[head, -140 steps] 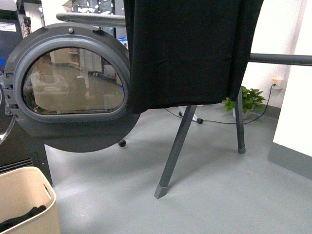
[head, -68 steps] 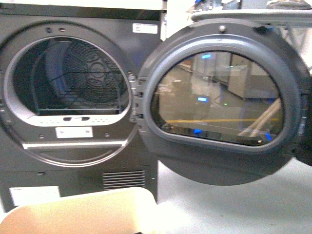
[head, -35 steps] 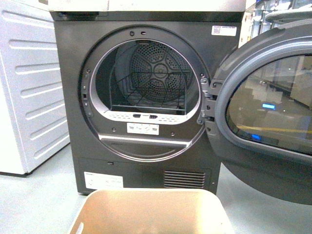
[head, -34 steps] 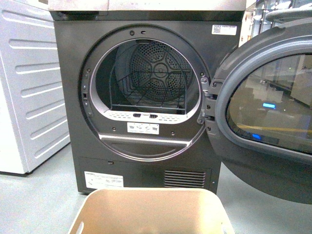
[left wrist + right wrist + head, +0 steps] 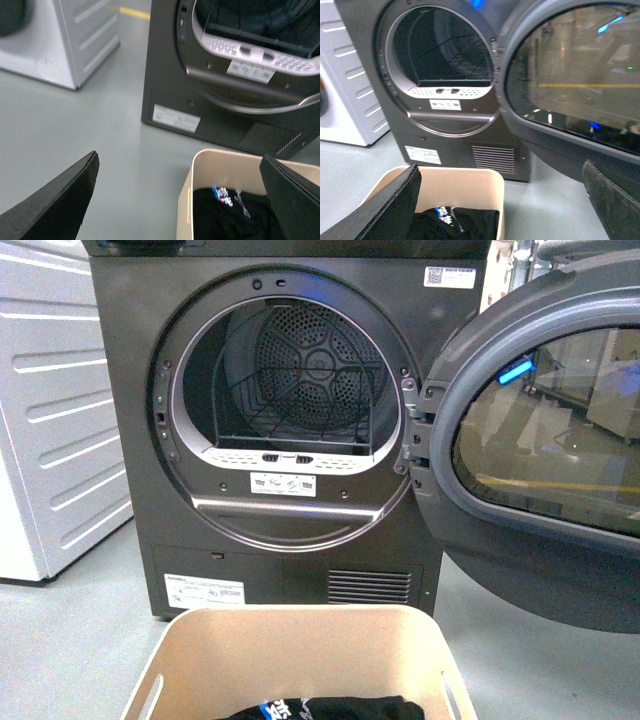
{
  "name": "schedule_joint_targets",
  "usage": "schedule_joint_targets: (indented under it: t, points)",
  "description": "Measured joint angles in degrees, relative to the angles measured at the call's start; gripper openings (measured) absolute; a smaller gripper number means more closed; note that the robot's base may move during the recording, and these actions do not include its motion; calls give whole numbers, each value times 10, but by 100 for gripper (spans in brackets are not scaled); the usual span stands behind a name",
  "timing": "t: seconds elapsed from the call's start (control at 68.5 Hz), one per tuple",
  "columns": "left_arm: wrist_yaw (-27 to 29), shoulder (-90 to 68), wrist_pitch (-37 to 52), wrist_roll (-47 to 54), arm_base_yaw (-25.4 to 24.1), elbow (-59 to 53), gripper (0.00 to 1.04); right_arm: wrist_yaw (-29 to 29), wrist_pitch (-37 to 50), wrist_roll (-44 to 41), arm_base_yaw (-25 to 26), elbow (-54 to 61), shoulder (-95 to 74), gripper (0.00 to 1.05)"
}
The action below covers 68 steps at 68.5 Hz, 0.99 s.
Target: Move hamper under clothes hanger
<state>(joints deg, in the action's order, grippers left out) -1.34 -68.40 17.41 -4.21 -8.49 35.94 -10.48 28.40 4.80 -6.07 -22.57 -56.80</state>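
The beige hamper (image 5: 300,635) stands on the floor just in front of the dark grey dryer, at the bottom of the front view, with black clothes (image 5: 330,708) inside. It also shows in the left wrist view (image 5: 200,170) and the right wrist view (image 5: 470,182). My left gripper (image 5: 182,200) is open above the hamper's left short side. My right gripper (image 5: 502,200) is open above its right short side. Neither touches the hamper. The clothes hanger is out of view.
The dryer (image 5: 290,410) faces me with its drum open. Its round door (image 5: 545,440) swings out to the right over the floor. A white appliance (image 5: 50,420) stands to the left. Grey floor (image 5: 70,640) lies on both sides of the hamper.
The front view has swung left from the rack and its black cloth to the dryer. It then came closer and tilted down, so the hamper's inside and clothes show.
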Motion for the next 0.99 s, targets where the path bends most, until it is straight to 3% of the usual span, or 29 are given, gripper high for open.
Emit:
schedule_joint_targets:
  t: [0.102,0.263,0.657,0.993]
  points:
    - [-26,-216,-52,1,6,148,98,-21,-62,-31,-15,-126,-221,97]
    - [-35,-396,-80,-5,19,271,98,-1,-144,-59,-21,-281,-429,97]
    - [-16,-650,-110,-23,67,381,98,124,-168,-99,-26,-496,-744,97]
    - [-16,-693,-135,-17,87,413,98,134,-175,-99,-7,-528,-799,97]
